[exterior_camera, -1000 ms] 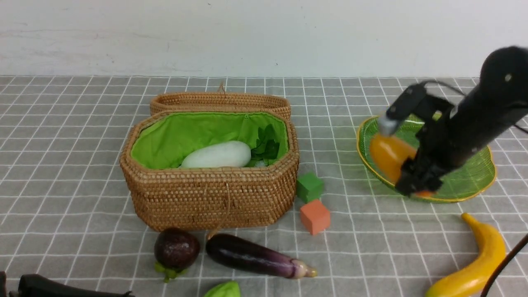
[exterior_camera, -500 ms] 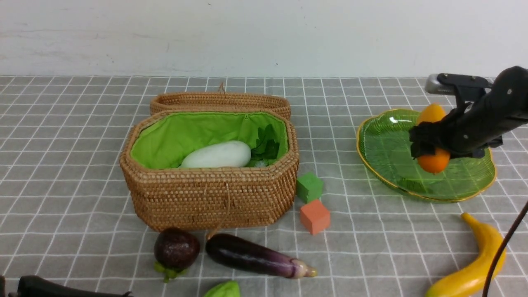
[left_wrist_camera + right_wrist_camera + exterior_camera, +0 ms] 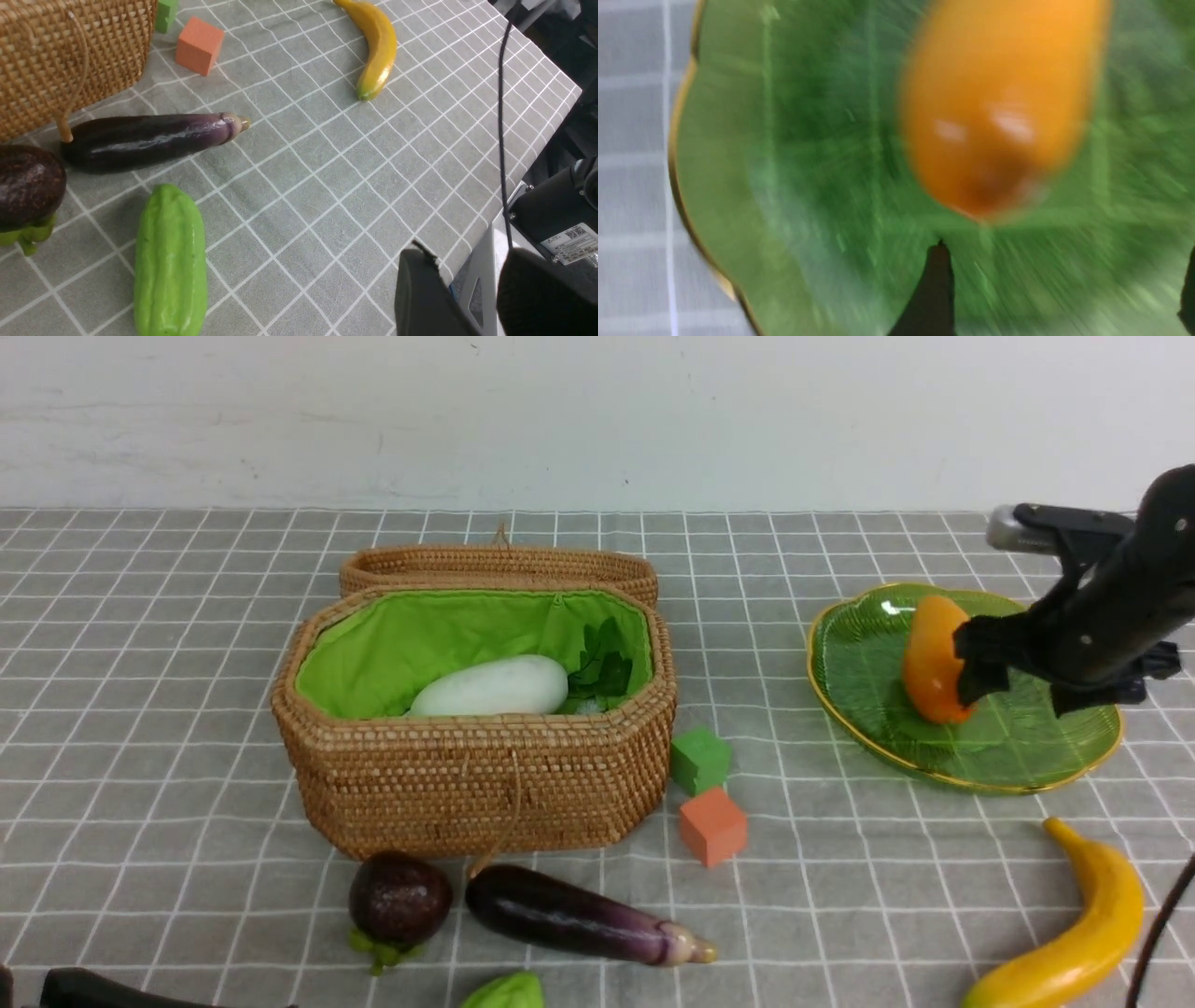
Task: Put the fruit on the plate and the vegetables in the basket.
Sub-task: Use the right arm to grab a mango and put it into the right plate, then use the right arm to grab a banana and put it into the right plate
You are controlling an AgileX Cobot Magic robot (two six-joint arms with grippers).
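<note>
Grey checked table (image 3: 140, 663): basket (image 3: 467, 784) mid-table, plate (image 3: 868, 653) toward the right edge, green cube (image 3: 700, 758) and orange cube (image 3: 712, 826) between them; purple fruit (image 3: 400, 899), eggplant (image 3: 579, 919), green vegetable (image 3: 509, 992), banana (image 3: 1083, 933) along the near edge.

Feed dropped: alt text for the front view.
The open right gripper hovers beside an orange-yellow oblong fruit on the green glass plate. A purple eggplant and yellow banana lie on the table; the woven rattan basket holds a white oblong vegetable.

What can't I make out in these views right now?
- Right wrist view: motion blur smears the orange fruit and plate; contact unclear.
- Front view: right gripper covers one side of that fruit.
- Front view: near wall of basket hides its floor.
- Front view: bottom edge cuts off green vegetable and banana.
- Left wrist view: bottom edge cuts off left gripper.
</note>
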